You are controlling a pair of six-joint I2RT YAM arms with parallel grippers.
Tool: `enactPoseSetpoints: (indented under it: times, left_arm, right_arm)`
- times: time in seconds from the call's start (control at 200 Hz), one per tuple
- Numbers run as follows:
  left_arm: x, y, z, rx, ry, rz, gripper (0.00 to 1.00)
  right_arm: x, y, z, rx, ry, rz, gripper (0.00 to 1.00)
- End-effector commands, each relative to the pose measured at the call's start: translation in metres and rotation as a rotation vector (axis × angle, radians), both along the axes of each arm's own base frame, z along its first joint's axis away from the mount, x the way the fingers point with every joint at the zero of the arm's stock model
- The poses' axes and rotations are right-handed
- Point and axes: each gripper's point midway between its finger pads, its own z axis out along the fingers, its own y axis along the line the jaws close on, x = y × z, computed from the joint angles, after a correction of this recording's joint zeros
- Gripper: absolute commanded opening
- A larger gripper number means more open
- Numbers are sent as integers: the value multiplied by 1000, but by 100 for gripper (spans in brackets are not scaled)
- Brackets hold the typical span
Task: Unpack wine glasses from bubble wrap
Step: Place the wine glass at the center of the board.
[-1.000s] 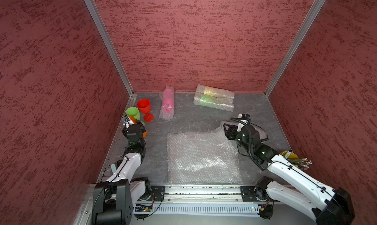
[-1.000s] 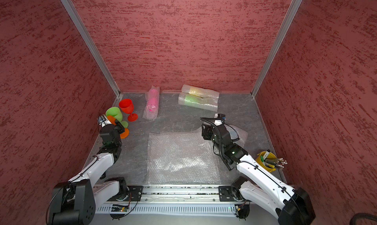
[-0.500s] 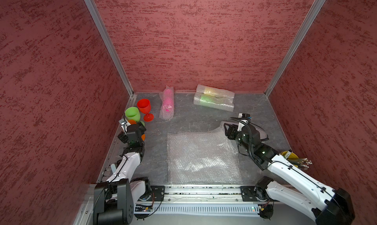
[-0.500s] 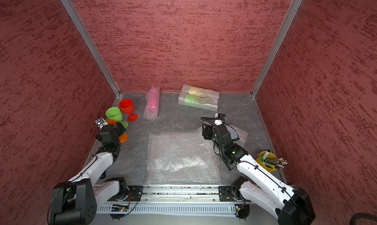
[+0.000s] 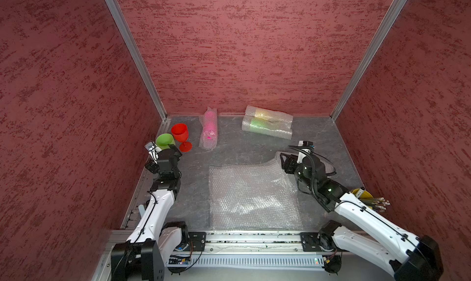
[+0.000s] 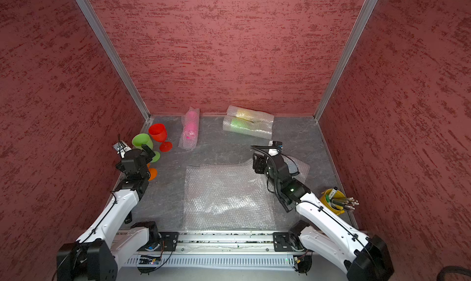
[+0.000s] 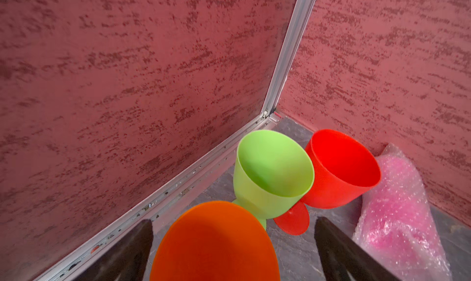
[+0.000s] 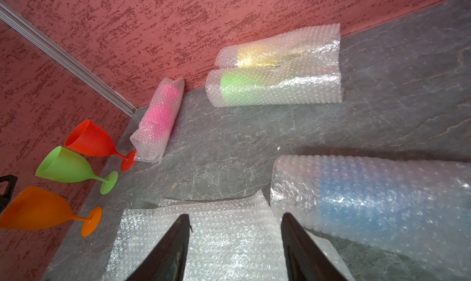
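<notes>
The left arm (image 5: 158,208) is stretching forward along the left wall. Its left gripper (image 7: 233,241) is hanging with jaws spread wide on either side of the upright orange goblet (image 7: 214,244), not gripping it. The right arm (image 5: 356,213) is reaching toward the table's middle. Its right gripper (image 8: 235,216) is standing partly open over the far corner of the flat bubble wrap sheet (image 5: 249,195), with nothing clamped between its fingers.

Since a second ago the left jaws have widened, while both arms have scarcely shifted.

Beyond the orange goblet, the light green goblet (image 5: 165,140) and the red goblet (image 5: 179,133) are standing unwrapped in the far left corner. Three more are lying in bubble wrap sleeves by the back wall — the pink goblet (image 5: 209,128), the yellow goblet (image 5: 263,113) and the second green goblet (image 5: 256,125). The wrapped blue goblet (image 8: 377,200) is lying just beside the right gripper.

A yellow cup of utensils (image 6: 327,202) is sitting at the right edge of the grey stone-patterned table (image 5: 239,149) — all of it boxed in by mottled red walls (image 5: 242,50).
</notes>
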Motion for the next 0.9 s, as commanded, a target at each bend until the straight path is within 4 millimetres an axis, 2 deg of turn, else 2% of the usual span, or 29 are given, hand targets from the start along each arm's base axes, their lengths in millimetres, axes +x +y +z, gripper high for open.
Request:
enactPoseSetpoints:
  times: [0.0, 0.135, 0.235, 0.366, 0.446, 0.501, 0.521, 0.536, 0.621, 0.771, 0.897]
  left_arm:
    - [-12, 6, 8, 3, 17, 78, 100]
    - [-11, 0, 47, 126, 26, 113, 100]
    - [1, -20, 81, 227, 14, 76, 100]
    - [31, -70, 121, 293, -21, -70, 100]
    - [60, -116, 134, 289, 1, -221, 100]
    - [80, -146, 133, 275, 76, -328, 100]
    - [85, -158, 122, 272, 149, -396, 100]
    - [92, -166, 122, 261, 167, -437, 100]
    - [117, -187, 101, 195, 258, -505, 100]
    - [159, -194, 53, -87, 352, -591, 100]
    - [198, -193, 12, -205, 428, -578, 100]
  right_arm:
    - [2, -5, 22, 21, -37, -27, 60]
    - [0, -8, 25, 23, -43, -34, 60]
    - [0, -8, 26, 26, -44, -34, 60]
    - [1, -5, 24, 27, -38, -24, 60]
    - [2, -3, 21, 22, -26, -18, 60]
    - [3, -2, 18, 18, -15, -17, 60]
    - [3, -2, 17, 17, -14, -16, 60]
    - [4, -1, 18, 18, -13, -15, 61]
    - [6, 1, 14, 11, 3, -12, 60]
    - [8, 2, 10, -7, 21, -16, 60]
    - [11, 4, 4, -19, 48, -14, 60]
